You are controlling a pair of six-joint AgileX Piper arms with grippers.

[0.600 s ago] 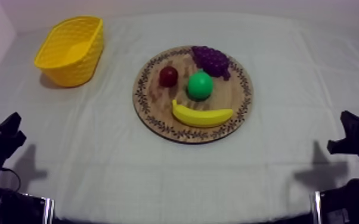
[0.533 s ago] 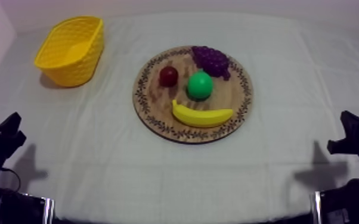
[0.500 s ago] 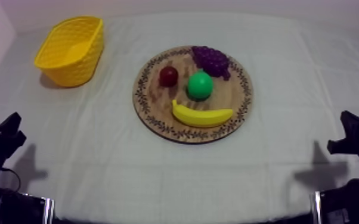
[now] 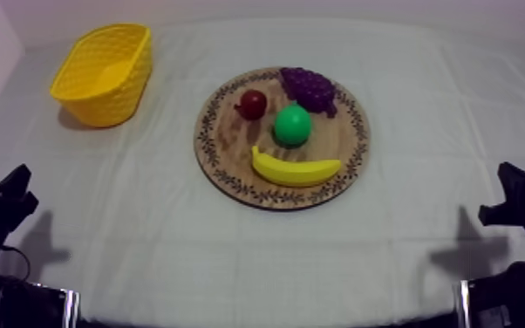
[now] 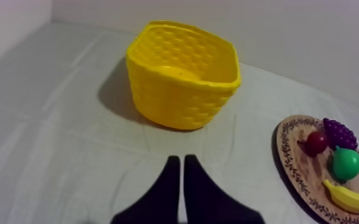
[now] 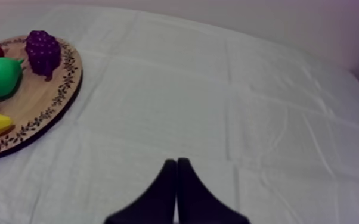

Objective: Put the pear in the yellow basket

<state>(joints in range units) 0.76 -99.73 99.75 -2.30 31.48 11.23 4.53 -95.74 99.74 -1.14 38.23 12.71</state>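
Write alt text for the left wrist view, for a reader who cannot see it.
A yellow basket stands on the grey-white cloth ahead of the left gripper, which is shut on nothing. Beside the basket, a round wooden board carries the pear, a banana, grapes and a small red fruit.

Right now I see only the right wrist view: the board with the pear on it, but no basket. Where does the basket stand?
Observer: The yellow basket stands on the cloth at the far left, apart from the wooden board.
Operator: Is the left tool busy?
Observer: No. The left tool is shut on nothing and hangs over bare cloth on the near side of the basket.
Operator: Does anything lie in the basket?
Observer: The left wrist view looks in over the rim, and the part of the inside that shows holds no fruit.
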